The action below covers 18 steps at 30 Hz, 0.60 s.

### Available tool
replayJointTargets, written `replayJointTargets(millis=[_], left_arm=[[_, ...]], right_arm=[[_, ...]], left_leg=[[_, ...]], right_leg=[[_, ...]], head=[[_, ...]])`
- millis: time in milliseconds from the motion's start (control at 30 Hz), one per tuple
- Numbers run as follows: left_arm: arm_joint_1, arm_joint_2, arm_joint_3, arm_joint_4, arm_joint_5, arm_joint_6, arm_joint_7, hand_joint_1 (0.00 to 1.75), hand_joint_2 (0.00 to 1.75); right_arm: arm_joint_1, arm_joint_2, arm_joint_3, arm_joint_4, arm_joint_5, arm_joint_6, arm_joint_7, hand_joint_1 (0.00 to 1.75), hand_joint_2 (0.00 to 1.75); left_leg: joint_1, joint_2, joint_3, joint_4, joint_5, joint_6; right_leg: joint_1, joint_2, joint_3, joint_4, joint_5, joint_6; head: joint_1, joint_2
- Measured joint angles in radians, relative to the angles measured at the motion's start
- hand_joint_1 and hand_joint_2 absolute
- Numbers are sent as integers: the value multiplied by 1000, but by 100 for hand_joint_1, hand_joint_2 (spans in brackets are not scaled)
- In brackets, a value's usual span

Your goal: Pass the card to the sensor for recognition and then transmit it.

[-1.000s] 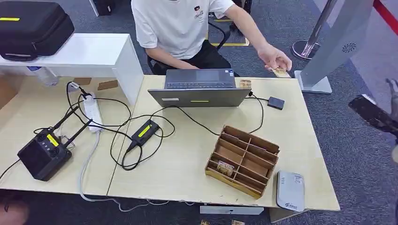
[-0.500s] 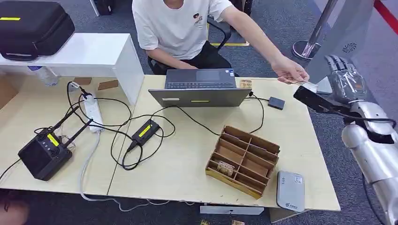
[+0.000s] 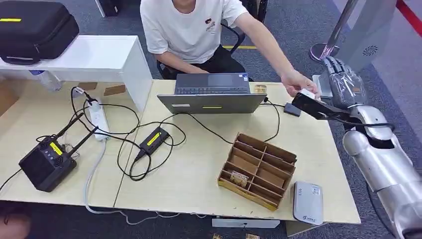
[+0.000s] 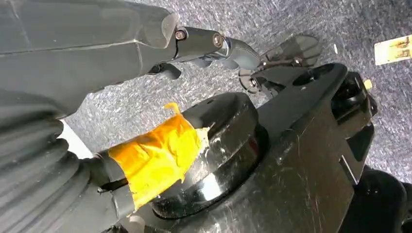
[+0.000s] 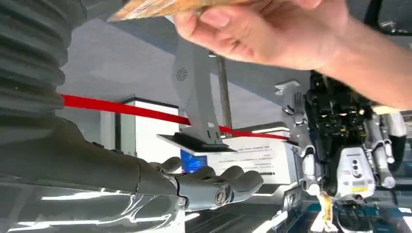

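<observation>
While the person's hand (image 3: 297, 82) holds out the card (image 5: 160, 7) beside the palm of the raised right hand (image 3: 343, 82), best to keep that palm level and unmoving beside it, fingers apart and holding nothing, closing only once the card's flat face lies between thumb and fingers; judged to be the handover stage, with sensing and passing on not yet done. Worth pinching on the broad faces rather than the edges, since a thin, stiff, smooth card could slip or tip from hard grey fingers (image 5: 228, 187). Card tan-yellow and printed, seen edge-on in the right wrist view, gripped in the person's fingertips. Likely sensor: the rounded grey slab (image 3: 307, 201) lying flat at the near corner of the pale wood-grain worktop (image 3: 194, 164), well apart from the card, so a low, flat carry there seems wise. Between them, a brown partitioned organizer (image 3: 258, 169) of thin board with 1 card-like piece in a slot. Left hand (image 4: 214, 41) hanging over speckled grey carpet, fingers loosely apart, holding nothing.
</observation>
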Motion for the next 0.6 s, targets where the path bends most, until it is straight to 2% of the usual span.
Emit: replayJointTargets(millis=[200,600], left_arm=[[0,-1,0,0,10,-10,3,0,175],[0,-1,0,0,13,-10,3,0,175]], right_arm=[[3,15,13,6,-39,-35,-29,175,175],[4,19,13,5,-54,-36,-32,175,175]], left_leg=[[0,0,0,0,0,0],[0,0,0,0,0,0]], right_leg=[[0,0,0,0,0,0],[0,0,0,0,0,0]], head=[[0,0],[0,0]])
